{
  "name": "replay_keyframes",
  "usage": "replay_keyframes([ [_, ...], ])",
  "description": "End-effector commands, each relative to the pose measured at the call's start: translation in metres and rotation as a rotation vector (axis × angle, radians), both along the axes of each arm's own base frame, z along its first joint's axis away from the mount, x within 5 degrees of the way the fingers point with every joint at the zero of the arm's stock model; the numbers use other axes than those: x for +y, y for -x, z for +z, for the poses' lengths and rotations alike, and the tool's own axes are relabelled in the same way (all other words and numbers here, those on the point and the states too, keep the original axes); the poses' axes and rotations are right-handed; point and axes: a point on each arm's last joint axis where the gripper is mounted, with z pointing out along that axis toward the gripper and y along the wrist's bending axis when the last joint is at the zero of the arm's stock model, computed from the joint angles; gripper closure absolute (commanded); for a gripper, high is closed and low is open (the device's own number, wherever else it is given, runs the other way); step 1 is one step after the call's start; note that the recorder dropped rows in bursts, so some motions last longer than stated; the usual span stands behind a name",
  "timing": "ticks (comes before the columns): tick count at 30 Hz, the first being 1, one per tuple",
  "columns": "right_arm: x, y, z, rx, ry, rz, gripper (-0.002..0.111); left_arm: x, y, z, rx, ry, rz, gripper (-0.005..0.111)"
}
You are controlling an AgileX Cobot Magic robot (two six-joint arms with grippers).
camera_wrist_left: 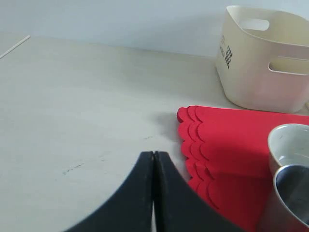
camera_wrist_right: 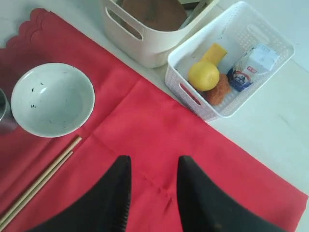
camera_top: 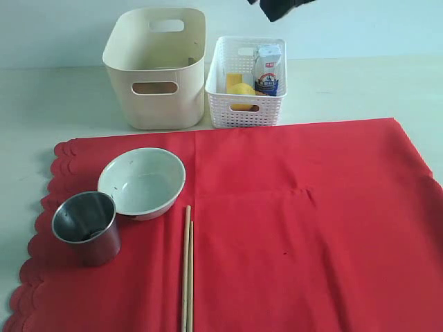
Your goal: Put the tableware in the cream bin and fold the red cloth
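1. Tableware waiting to be cleared sits on the scalloped side of the red cloth (camera_top: 311,228) in the exterior view. The white bowl (camera_top: 142,181) touches the steel cup (camera_top: 86,225), and the chopsticks (camera_top: 187,270) lie just beside them, running toward the near edge. The cream bin (camera_top: 158,69) stands off the cloth on the bare tabletop (camera_top: 41,97), just beside a white basket (camera_top: 246,83) holding a lemon (camera_top: 241,90) and a milk carton (camera_top: 267,69). Folding probably has to wait until these pieces are lifted off. The cloth's right half lies open.
2. Left wrist view: the left claw (camera_wrist_left: 153,155) is clenched on nothing, over bare tabletop just outside the scalloped edge. Cup and bowl are near and the bin stands beyond them; the approach looks unobstructed.
3. Right wrist view: the right claw (camera_wrist_right: 154,162) is released and empty, jaws spread above the cloth's middle. A brown plate (camera_wrist_right: 154,12) lies inside the bin, so I judge the clearing partway done. Bowl and chopsticks are near, with open cloth around them. The basket's rim, close to the bin, is the edge to mind.
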Motion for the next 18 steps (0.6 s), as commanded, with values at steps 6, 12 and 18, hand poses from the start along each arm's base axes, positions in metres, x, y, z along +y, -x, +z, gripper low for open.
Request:
replay_keyframes([
  [6, -0.026, 0.037, -0.017, -0.015, -0.051, 0.027, 0.076, 0.0, 0.0, 0.0, -0.012, -0.005, 0.0, 0.107],
  [12, -0.064, 0.084, -0.004, -0.105, -0.123, 0.028, 0.076, 0.0, 0.0, 0.0, -0.012, -0.005, 0.0, 0.107],
  [18, -0.11, 0.141, 0.009, -0.273, -0.252, 0.033, 0.076, 0.0, 0.0, 0.0, -0.012, -0.005, 0.0, 0.107],
])
